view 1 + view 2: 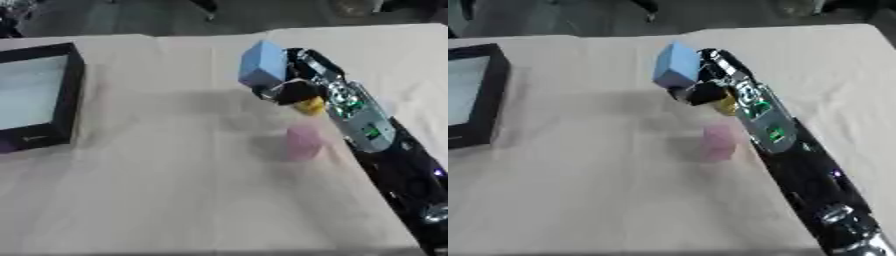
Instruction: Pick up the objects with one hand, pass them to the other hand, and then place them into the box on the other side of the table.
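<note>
A pale beige cloth (175,200) covers the table, with dark floor (131,17) beyond its far edge.

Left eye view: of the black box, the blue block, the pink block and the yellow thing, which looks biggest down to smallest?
1. black box
2. blue block, raised nearer the camera, so its lead is unsure
3. pink block
4. yellow thing, partly hidden

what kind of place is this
Probably a robot test or data-collection bench, not a home: a table draped in plain beige cloth, a black-walled box at the left, and small foam-like blocks, one blue block held by the robot's right hand.
</note>
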Available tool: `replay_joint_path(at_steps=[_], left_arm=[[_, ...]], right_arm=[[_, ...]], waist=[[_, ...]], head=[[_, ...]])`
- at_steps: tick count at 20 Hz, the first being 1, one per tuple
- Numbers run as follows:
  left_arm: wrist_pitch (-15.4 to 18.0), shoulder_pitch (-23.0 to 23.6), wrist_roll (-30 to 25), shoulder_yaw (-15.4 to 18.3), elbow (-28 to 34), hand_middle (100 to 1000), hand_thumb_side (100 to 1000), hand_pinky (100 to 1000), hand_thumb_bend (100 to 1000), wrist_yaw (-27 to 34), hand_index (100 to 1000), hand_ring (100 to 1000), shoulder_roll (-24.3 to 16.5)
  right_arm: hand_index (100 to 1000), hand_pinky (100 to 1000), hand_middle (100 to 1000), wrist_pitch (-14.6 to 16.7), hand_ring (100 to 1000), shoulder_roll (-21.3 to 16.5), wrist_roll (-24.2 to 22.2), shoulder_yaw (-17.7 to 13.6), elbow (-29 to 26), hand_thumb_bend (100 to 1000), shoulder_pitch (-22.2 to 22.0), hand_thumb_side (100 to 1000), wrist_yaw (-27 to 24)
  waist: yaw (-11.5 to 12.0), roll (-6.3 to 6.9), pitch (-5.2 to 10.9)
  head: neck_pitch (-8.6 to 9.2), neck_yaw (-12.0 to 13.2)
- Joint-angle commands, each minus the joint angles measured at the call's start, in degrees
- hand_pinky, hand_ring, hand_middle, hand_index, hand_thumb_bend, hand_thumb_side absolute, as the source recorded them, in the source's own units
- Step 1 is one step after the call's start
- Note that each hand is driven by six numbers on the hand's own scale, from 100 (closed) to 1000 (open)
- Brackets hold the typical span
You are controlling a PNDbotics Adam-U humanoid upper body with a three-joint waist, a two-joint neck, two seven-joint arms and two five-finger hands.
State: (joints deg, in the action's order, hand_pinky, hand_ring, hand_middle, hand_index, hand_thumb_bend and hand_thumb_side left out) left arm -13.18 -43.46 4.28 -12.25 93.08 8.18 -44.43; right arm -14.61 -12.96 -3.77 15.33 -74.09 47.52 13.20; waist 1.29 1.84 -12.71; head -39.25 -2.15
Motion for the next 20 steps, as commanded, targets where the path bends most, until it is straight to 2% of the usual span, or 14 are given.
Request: replay_joint_path(at_steps=[1,4,8,12,20], left_arm=[[-2.3,-2.4,-2.9,-1.0,2.2,830,519,847,680,-2.8,854,834,-2.4],[-3.5,-4.2,-6.0,-2.2,3.8,828,527,849,691,-4.7,854,836,-2.0],[-5.1,-7.1,-14.7,-3.4,6.2,827,530,850,692,-7.9,854,837,-1.8],[-6.9,-9.4,-20.8,-5.7,8.3,825,502,856,696,-10.2,851,841,-1.9],[-11.7,-13.9,-30.6,-10.6,10.9,831,527,867,691,-13.7,856,848,-1.0]], right_arm=[[494,775,529,0.0,615,1.6,2.0,1.0,-1.7,400,1.3,100,1.2],[495,775,530,-0.2,612,3.6,3.1,1.9,-1.0,394,1.5,100,2.5],[496,775,532,0.3,612,6.5,5.0,2.7,0.9,386,1.6,100,3.1],[497,777,532,1.6,612,8.8,6.6,3.2,2.6,384,1.7,100,3.7],[498,778,533,3.1,599,11.2,8.4,4.0,4.9,376,2.1,100,4.4]], waist=[[0.2,0.86,2.29],[0.6,1.0,2.29],[1.5,1.3,2.32],[2.1,1.47,2.4],[2.8,1.49,2.76]], head=[[-0.4,0.1],[-0.44,-0.4],[-0.59,-1.5],[-0.74,-2.0],[-1.26,-2.8]])
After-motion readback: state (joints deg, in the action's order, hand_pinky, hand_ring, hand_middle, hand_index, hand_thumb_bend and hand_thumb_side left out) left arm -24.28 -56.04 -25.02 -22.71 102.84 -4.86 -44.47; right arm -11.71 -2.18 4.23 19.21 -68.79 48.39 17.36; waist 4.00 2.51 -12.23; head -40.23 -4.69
